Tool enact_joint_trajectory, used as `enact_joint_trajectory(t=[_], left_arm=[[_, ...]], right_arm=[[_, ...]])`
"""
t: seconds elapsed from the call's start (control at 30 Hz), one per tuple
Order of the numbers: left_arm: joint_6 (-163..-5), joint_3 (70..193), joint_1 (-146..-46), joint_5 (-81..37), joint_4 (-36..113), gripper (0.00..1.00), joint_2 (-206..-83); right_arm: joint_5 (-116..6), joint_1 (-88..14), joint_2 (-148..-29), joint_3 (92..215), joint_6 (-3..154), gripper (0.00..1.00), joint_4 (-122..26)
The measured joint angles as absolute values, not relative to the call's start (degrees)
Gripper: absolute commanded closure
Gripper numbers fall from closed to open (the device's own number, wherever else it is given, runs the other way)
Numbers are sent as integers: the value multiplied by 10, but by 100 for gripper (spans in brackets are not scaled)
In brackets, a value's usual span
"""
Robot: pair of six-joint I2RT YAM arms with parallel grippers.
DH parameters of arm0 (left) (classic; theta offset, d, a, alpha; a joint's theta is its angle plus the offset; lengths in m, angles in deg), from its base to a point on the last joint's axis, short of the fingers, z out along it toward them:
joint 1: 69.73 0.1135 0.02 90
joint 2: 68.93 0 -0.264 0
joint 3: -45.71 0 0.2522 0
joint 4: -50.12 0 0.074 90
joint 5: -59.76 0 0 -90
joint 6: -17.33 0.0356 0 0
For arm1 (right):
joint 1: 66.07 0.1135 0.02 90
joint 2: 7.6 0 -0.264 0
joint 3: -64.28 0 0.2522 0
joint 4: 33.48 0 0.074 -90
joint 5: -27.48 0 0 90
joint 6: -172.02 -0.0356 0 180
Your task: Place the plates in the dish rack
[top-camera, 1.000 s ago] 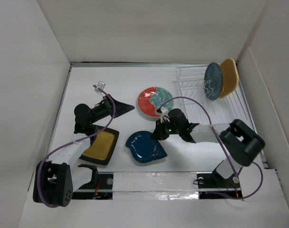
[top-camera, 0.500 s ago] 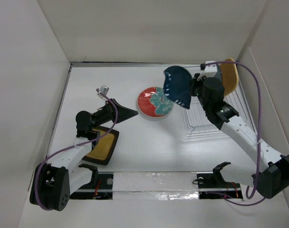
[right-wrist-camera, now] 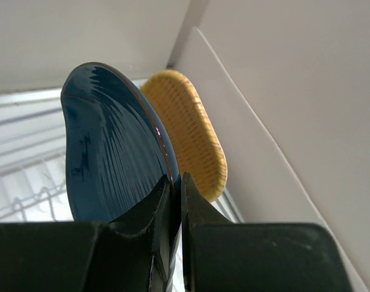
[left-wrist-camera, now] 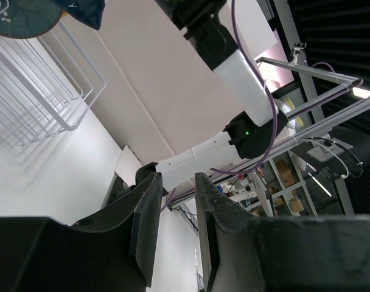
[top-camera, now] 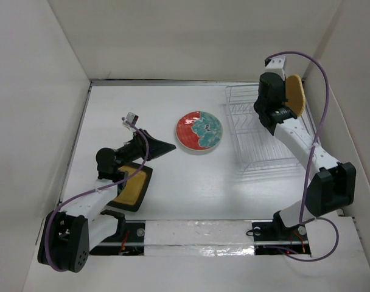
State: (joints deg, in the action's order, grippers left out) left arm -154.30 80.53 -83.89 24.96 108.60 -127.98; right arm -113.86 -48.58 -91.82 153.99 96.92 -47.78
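My right gripper [right-wrist-camera: 174, 179] is shut on the rim of the dark blue leaf-shaped plate [right-wrist-camera: 112, 152], which it holds upright over the white wire dish rack [top-camera: 258, 152]. The orange plate [right-wrist-camera: 191, 134] stands on edge just behind it. From above, the right gripper [top-camera: 271, 100] and its arm hide the blue plate. The red-and-teal patterned plate [top-camera: 199, 131] lies flat mid-table. The mustard plate with a black rim [top-camera: 131, 185] lies at the left, under my left arm. My left gripper [top-camera: 167, 146] hovers open and empty, pointing toward the patterned plate. A dark teal plate [left-wrist-camera: 20, 15] shows in the rack.
White walls enclose the table on three sides, and the right wall runs close behind the rack. The rack's front rows [top-camera: 267, 161] hold nothing. A purple cable [top-camera: 313, 91] loops over the right arm.
The right arm lifted the blue leaf plate off the table's middle and swung it to the back of the rack, next to the orange plate. The left arm barely moved.
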Motion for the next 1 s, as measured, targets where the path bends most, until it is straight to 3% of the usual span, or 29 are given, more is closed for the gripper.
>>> enact_joint_trajectory(t=[0.47, 1.0], left_arm=[[-1562, 805, -839, 249, 1090, 76, -1280], [-1562, 798, -839, 247, 1091, 76, -1285]], right_arm=[[-1171, -484, -977, 1520, 1118, 100, -334], [-1153, -484, -1083, 1497, 1180, 100, -223]])
